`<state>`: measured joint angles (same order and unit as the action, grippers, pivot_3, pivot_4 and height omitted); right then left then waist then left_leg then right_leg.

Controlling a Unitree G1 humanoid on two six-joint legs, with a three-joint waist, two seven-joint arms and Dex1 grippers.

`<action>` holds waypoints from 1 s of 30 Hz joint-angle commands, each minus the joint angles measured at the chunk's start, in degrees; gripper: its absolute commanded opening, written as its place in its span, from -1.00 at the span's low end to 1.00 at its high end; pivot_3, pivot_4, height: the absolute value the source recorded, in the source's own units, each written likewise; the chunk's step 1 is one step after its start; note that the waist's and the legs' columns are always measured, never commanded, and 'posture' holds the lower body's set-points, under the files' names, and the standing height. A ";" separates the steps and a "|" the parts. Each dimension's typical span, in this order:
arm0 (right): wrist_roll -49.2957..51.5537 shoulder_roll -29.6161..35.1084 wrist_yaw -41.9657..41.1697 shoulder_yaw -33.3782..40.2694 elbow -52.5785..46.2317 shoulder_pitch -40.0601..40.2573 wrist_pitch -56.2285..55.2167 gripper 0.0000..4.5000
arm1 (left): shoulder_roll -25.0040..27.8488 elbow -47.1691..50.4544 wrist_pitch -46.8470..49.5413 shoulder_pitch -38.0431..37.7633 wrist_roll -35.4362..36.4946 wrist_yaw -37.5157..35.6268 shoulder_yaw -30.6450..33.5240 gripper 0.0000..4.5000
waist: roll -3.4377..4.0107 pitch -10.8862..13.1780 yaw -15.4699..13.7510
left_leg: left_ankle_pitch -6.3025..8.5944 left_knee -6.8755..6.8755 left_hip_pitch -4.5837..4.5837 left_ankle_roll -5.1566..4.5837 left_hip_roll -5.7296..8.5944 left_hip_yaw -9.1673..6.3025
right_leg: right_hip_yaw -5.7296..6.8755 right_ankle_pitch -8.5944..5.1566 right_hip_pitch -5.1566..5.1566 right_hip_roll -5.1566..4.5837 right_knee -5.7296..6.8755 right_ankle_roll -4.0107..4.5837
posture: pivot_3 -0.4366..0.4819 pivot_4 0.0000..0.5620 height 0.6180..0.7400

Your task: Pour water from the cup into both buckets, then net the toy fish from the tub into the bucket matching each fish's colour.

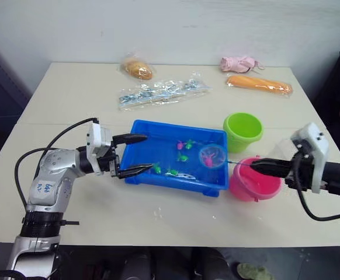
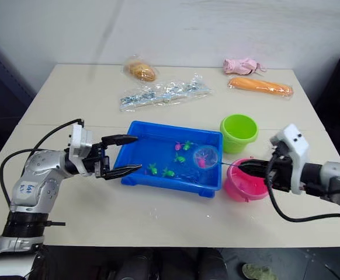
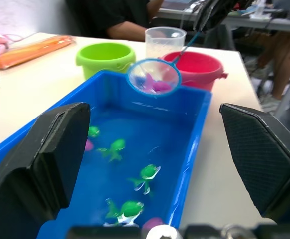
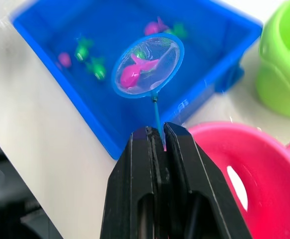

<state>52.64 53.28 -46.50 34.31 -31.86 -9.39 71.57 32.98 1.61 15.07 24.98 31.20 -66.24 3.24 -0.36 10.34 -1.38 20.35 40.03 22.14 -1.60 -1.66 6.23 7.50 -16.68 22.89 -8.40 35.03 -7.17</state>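
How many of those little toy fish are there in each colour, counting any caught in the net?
Green fish: 4, all in the tub
Pink fish: 3, one in the net, two in the tub
Total: 7

The right gripper's (image 4: 157,142) black fingers are covering the near end of the net's (image 4: 147,69) handle and part of the pink bucket (image 4: 264,174), whose far side is running off the right wrist picture's edge, as is the green bucket (image 4: 284,69). In the left wrist view, one of the left gripper's blurred pads (image 3: 60,149) is blocking part of the tub's left side, and the cup (image 3: 165,41) is standing half hidden behind the pink bucket's rim. A person (image 3: 120,17) is sitting beyond the table there, cut off at the top edge.
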 commanded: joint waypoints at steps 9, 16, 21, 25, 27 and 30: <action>5.87 -6.68 1.54 33.96 -12.79 25.64 -1.87 -1.00 | -4.51 0.96 5.67 5.21 3.52 -4.99 -5.64 0.99 | 0.00 -0.01 -0.76 | -0.02 0.03 -0.09 -0.03 0.12 -0.14 | -0.01 0.03 -0.25 0.09 -0.09 -0.05 | -0.05 -0.47 1.00; -3.75 -16.24 1.73 32.33 -16.16 37.37 -17.95 -1.00 | -6.89 -3.50 3.32 8.09 1.74 -6.32 -6.67 0.99 | 0.01 -0.02 -0.17 | -0.04 0.01 -0.21 0.01 0.15 -0.13 | -0.10 0.03 -0.32 0.15 -0.07 -0.05 | -0.05 -0.47 1.00; -17.45 -20.31 -0.47 24.18 -14.93 42.94 -35.48 -1.00 | -7.88 -5.65 0.58 8.86 0.29 -6.81 -6.51 0.99 | 0.02 -0.02 0.07 | -0.04 -0.05 -0.36 0.04 0.15 0.03 | -0.28 0.02 -0.31 0.18 -0.04 -0.05 | -0.05 -0.47 1.00; -26.45 -22.44 -1.35 18.75 -11.39 44.58 -49.99 -1.00 | -7.81 -5.73 -0.52 8.18 -0.08 -6.90 -6.04 0.99 | 0.02 -0.02 0.07 | -0.03 -0.11 -0.52 0.06 0.12 0.13 | -0.39 0.02 -0.36 0.24 -0.05 -0.05 | -0.05 -0.47 1.00; -31.68 -23.63 -1.47 16.74 -8.49 44.54 -59.21 -1.00 | -7.58 -5.61 -1.15 7.47 -0.23 -6.64 -5.62 0.99 | 0.02 -0.02 0.07 | -0.02 -0.11 -0.58 0.06 0.08 0.19 | -0.47 0.02 -0.37 0.24 -0.03 -0.05 | -0.05 -0.47 1.00; -37.92 -25.24 -2.05 13.75 -3.99 44.86 -72.97 -1.00 | -7.38 -5.79 -2.36 6.67 -0.62 -6.10 -5.10 0.99 | 0.02 -0.02 0.04 | -0.01 -0.16 -0.68 0.08 0.08 0.27 | -0.53 0.02 -0.40 0.26 -0.04 -0.04 | -0.05 -0.47 1.00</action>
<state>17.12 28.44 -48.18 48.29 -36.60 34.90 4.98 25.41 -5.11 13.81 31.60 30.84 -72.57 -2.95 -0.34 10.32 -1.33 20.33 39.87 21.46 -1.51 -1.59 6.52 6.95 -16.67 22.50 -8.13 35.00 -7.21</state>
